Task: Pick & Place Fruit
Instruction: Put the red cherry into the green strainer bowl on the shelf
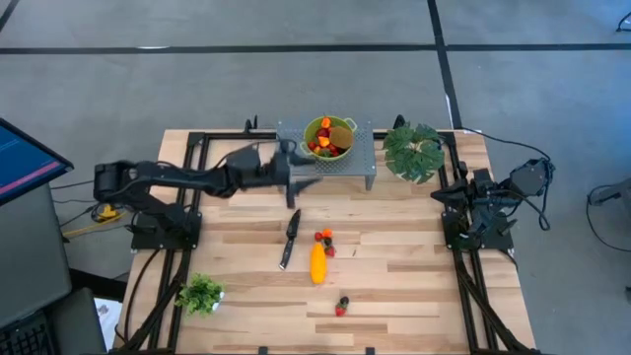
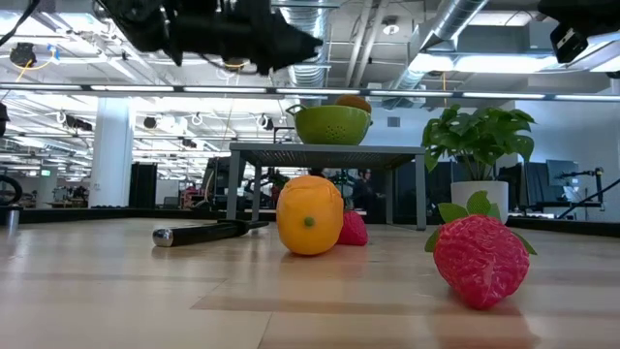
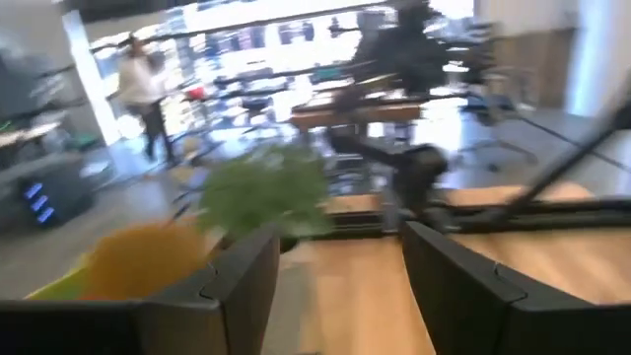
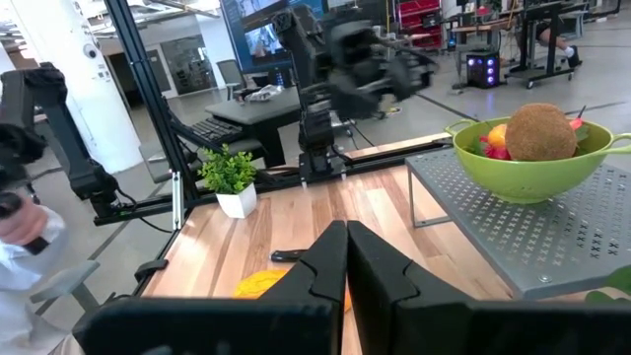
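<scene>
My left gripper [image 1: 308,178] hangs spread and empty beside the bowl [image 1: 328,137], so I judge the next move is fetching the yellow fruit [image 1: 317,263]; right gripper [image 4: 347,258] pressed together.

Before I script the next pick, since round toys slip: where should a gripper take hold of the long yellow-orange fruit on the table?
Across its narrow middle, coming straight down from above. The yellow-orange fruit lies flat, long axis parallel to the knife; small red pieces crowd its far end only.
</scene>
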You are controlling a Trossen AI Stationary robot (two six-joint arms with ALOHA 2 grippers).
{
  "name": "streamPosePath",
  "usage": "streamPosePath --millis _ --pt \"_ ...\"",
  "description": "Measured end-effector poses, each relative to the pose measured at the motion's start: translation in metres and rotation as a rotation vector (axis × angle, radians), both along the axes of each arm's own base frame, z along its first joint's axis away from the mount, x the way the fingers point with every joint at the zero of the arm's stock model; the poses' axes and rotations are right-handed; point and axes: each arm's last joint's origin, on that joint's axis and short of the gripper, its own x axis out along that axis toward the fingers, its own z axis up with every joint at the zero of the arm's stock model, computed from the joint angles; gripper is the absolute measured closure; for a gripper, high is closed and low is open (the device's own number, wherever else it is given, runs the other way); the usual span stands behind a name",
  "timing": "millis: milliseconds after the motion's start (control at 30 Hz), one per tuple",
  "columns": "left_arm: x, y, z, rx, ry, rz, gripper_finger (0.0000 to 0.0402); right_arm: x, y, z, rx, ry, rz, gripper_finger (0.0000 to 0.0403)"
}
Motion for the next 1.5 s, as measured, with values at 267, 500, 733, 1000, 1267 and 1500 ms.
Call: streamPosePath --millis 267,500,733,1000,1267,1500 --pt "0.003 -0.070 0.004 0.065 0.014 -0.231 0.0194 0.000 0.000 0.000 0.000 0.000 0.000 0.0397" --pt "-0.001 -0.107 -0.013 0.058 0.190 -0.332 0.0201 0.000 0.000 0.000 0.000 0.000 -0.001 0.0397" --pt "-0.007 -0.118 -0.031 0.061 0.384 -0.302 0.0210 0.000 0.000 0.000 0.000 0.000 0.000 0.0397" --pt "-0.001 -0.124 -0.053 0.054 0.475 -0.308 0.0216 0.000 0.000 0.000 0.000 0.000 0.000 0.0397" --pt "0.031 -0.130 -0.081 0.062 0.472 -0.311 0.0216 0.000 0.000 0.000 0.000 0.000 -0.001 0.0397" --pt "0.066 -0.128 -0.100 0.145 0.518 -0.166 0.0216 0.000 0.000 0.000 0.000 0.000 0.000 0.0397"
